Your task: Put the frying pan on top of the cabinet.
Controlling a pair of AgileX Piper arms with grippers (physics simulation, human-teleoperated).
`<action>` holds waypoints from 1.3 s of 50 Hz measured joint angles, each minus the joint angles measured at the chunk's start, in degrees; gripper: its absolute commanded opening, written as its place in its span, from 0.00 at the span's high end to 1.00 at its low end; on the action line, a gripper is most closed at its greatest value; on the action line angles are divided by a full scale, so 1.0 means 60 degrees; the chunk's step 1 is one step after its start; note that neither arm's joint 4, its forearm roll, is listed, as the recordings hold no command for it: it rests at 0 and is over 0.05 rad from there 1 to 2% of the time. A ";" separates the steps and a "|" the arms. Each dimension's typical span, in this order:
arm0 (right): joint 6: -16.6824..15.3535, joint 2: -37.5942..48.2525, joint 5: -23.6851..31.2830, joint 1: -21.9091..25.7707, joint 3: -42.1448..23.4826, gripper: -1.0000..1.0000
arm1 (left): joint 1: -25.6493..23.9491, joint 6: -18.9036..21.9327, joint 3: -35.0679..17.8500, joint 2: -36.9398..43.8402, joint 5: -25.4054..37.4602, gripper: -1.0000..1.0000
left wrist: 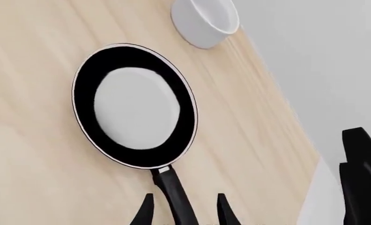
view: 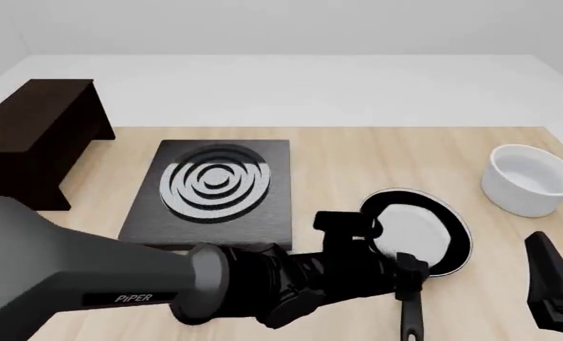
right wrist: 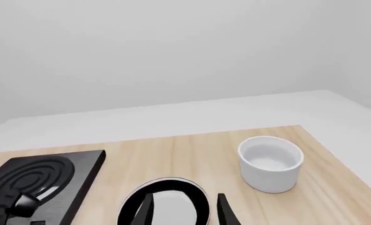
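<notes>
- Pale wooden table (view: 357,156) carried every item and ran across the whole front view.
- Cabinet (view: 35,138), dark brown and box-shaped, stood at the far left edge of the table, its flat top bare.
- Left arm (view: 92,284), grey with black joints, reached from the near left across to the pan's handle.
- Burner plate (view: 215,188), square and black with silver rings, lay flat just right of the cabinet.
- Frying pan (view: 419,231) lay flat on the table right of the burner plate, its handle (left wrist: 173,197) pointing toward the near edge.
- White bowl (view: 528,179) stood upright near the right edge, apart from the pan.
- Left gripper (left wrist: 184,213) was spread, one finger on each side of the handle, not pinching it.
- Right gripper (right wrist: 184,211) was spread and empty, near the right edge.
</notes>
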 measured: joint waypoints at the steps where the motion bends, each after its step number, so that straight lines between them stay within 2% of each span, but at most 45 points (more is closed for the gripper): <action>1: 0.0006 -0.0002 -0.0003 -0.0002 0.0003 0.00 | -0.0014 0.0008 -0.0023 0.0034 0.0009 0.00; 65: 0.0309 0.0018 0.0070 -0.0062 -0.0129 0.00 | -0.0517 -0.0171 -0.0746 0.1566 0.0051 0.00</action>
